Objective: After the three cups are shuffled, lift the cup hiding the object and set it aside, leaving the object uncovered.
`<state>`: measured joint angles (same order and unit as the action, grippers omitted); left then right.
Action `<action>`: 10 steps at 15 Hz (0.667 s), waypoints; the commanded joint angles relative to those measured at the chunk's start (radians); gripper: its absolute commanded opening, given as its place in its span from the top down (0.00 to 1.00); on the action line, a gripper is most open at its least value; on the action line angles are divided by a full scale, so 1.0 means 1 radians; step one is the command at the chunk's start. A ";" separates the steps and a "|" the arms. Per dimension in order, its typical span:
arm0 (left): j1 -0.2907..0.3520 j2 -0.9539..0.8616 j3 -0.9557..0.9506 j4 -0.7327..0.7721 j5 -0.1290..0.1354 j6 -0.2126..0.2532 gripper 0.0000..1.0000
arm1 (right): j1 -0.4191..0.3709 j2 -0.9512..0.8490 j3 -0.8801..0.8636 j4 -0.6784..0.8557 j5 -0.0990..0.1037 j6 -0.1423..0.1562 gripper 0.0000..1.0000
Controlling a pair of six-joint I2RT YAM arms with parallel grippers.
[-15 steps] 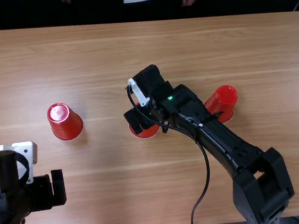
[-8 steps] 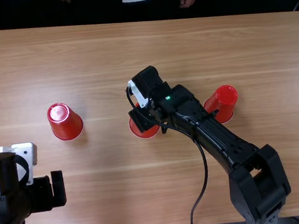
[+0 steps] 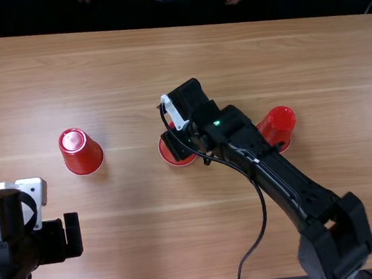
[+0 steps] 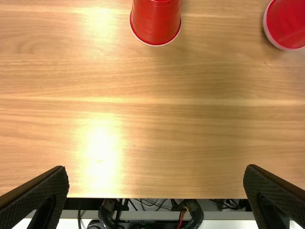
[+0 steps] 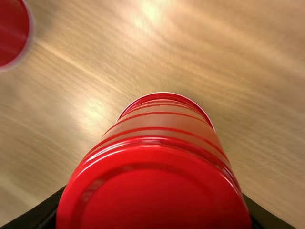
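Three red cups stand upside down in a row on the surface [image 3: 177,54]: a left cup [image 3: 79,151], a middle cup [image 5: 157,162] and a right cup [image 3: 277,128]. There are two arms.

The right arm comes in from the near right corner and slants across the middle, passing just beside the right cup. Its pincer [image 3: 179,145] sits over the middle cup. In the right wrist view, the cup's base is close up between the two fingers, one finger [image 5: 33,214] against each flank, so the pincer grips it. I cannot tell whether the cup's rim is off the surface.

The left arm stays high at the near left corner, well apart from every cup. Its pincer [image 4: 153,174] is spread wide, holding nothing, and the left cup is ahead of it.

Compared with a second ago, the right pincer has drawn in from a wider spread onto the middle cup. Over the last half second it and the cup's rim have shifted slightly toward the far edge. The left arm and the two outer cups have not moved.
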<state>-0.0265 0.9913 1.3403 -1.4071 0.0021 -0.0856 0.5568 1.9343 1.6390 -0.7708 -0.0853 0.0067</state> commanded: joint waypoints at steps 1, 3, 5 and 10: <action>-0.027 0.017 -0.007 0.004 0.000 -0.003 0.00 | 0.008 -0.078 0.051 0.000 0.001 0.012 0.93; -0.043 0.049 -0.007 0.004 0.000 -0.003 0.00 | 0.003 -0.181 0.041 -0.005 0.001 0.012 0.93; -0.043 0.053 -0.007 0.004 0.000 -0.001 0.00 | -0.005 -0.279 0.024 -0.018 0.002 0.010 0.92; -0.043 0.072 -0.004 0.006 0.000 -0.001 0.00 | -0.175 -0.514 -0.146 -0.049 0.006 0.004 0.92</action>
<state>-0.0601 1.0599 1.3403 -1.4010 0.0036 -0.0837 0.3840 1.4227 1.5208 -0.8173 -0.0814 0.0074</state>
